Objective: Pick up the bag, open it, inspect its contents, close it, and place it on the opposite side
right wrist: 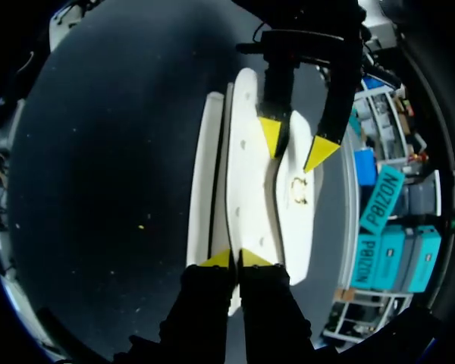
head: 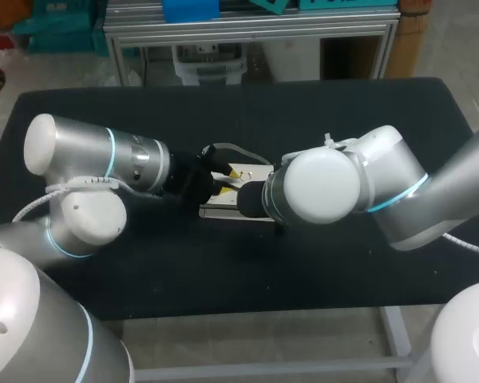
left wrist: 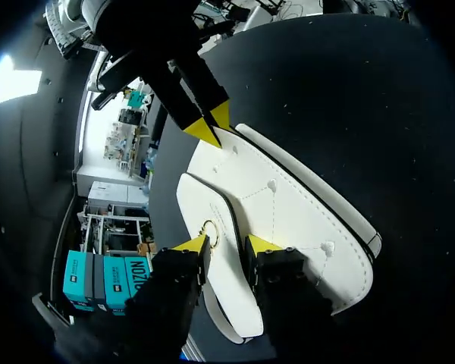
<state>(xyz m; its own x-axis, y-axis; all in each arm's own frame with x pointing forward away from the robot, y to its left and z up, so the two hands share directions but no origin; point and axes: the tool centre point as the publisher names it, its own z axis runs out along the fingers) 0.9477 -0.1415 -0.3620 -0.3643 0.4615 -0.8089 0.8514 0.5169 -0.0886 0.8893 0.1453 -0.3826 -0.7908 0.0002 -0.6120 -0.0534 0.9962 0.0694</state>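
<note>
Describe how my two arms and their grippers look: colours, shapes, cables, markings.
Both the left arm and the right arm are silver-grey tubes with rounded white caps and thin light-blue rings at the joints. A white cable loops along the left arm. The left gripper and right gripper are black, each with two fingers ending in yellow wedge tips.

— Where's the bag (head: 233, 210)?
— Flat on the worktop (head: 343, 112), about midway between its edges.
— And the arms?
— The left gripper (left wrist: 226, 246) is at the bag's left end, astride its flap (left wrist: 227, 303); the right gripper (right wrist: 233, 258) is at its right end.
</note>
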